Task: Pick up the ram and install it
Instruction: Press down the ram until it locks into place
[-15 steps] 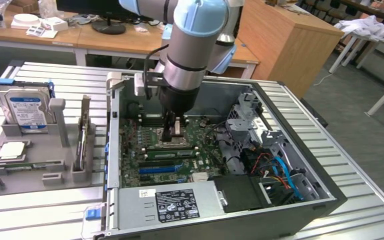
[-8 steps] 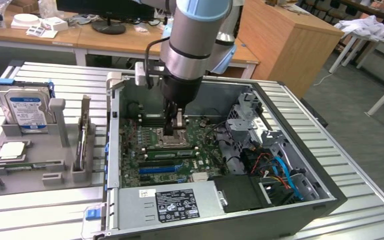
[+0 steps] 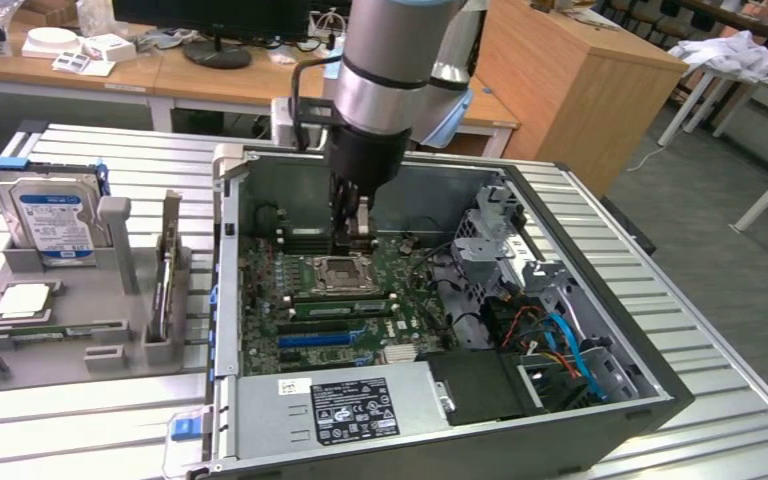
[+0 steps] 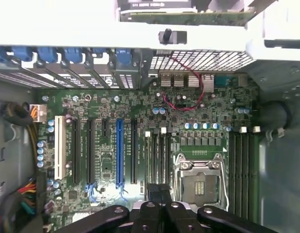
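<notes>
Nearest in the exterior view: power supply (image 3: 351, 410) with its white label, in the front corner of the open computer case (image 3: 624, 400). Behind it lies the motherboard (image 3: 297, 290), with one blue slot (image 4: 119, 150) and one open CPU socket (image 3: 337, 270). The wrist view shows banks of dark memory slots (image 4: 159, 155) on both sides of the socket; at least one is filled. Gripper (image 3: 357, 238) hangs inside the case just above the socket area, fingers pressed together, with nothing visible between them. In the wrist view the gripper's fingertips sit over the slot bank on the blue-slot side of the socket. One ram stick is in the case, in a slot beside the socket. Another stands on edge in the grey fixture (image 3: 37, 355) on the table, well apart from the gripper, towards the exterior view's left and outside the case wall. Its long axis runs left-to-right, roughly parallel to the memory slots. Count: two ram sticks, one in the case and one the thin green strip low in the fixture. One silver CPU chip (image 3: 24, 300), one hard drive (image 3: 51, 220) upright at the fixture's far end, one arm.
</notes>
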Action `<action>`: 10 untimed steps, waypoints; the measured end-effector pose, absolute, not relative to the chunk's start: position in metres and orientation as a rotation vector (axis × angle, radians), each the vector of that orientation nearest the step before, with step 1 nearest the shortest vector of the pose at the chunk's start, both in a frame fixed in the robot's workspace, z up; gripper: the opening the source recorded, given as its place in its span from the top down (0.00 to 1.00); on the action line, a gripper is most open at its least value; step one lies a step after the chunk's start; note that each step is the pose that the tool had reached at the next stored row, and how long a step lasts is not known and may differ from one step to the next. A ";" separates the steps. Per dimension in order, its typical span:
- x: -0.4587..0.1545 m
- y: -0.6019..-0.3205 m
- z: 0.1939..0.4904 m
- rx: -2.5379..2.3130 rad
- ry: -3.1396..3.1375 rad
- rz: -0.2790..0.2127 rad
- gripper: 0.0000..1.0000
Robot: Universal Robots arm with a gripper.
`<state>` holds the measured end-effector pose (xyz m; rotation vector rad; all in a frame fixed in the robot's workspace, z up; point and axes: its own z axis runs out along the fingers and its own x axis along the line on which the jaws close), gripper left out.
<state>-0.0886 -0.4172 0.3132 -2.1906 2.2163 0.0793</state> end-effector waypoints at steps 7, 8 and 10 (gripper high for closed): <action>-0.089 -0.417 0.331 -2.191 2.216 0.079 0.89; -0.089 -0.417 0.333 -2.191 2.216 0.079 0.89; -0.089 -0.417 0.337 -2.191 2.216 0.079 0.89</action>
